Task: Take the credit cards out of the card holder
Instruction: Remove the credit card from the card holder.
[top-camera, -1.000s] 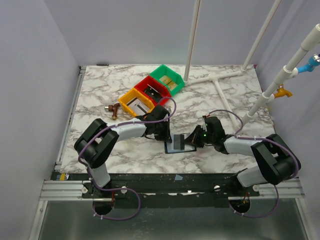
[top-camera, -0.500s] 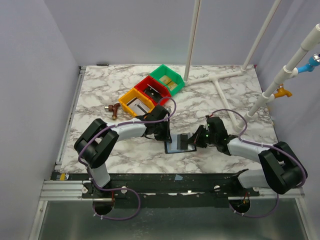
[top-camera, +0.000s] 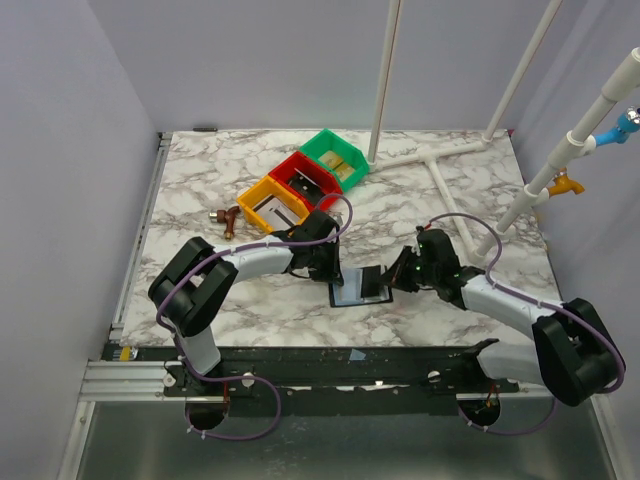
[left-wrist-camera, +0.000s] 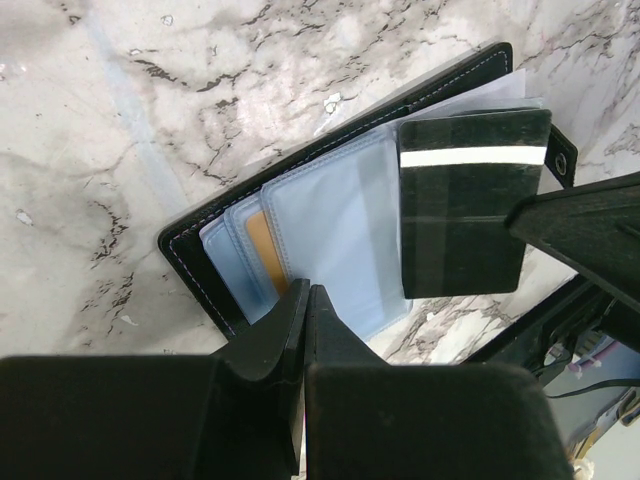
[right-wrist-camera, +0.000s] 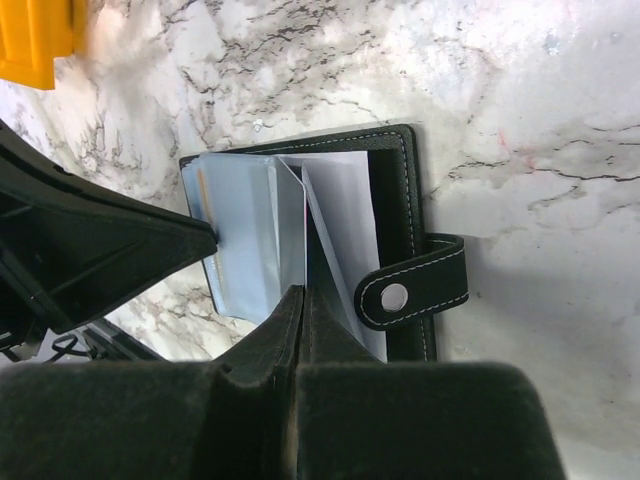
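Left wrist view shows you the card holder (left-wrist-camera: 345, 215) lying open near the table's (left-wrist-camera: 150, 120) near edge. Your closed left gripper (left-wrist-camera: 305, 292) touches its inner face beside a tan card (left-wrist-camera: 265, 245), and your closed right gripper (right-wrist-camera: 303, 292) sits at the opposite side.

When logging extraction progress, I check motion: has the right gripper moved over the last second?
Yes, slightly: the right gripper has edged rightward, toward the white pipe.

Bright, even light; soft shadows; foreground blurred (wrist views).
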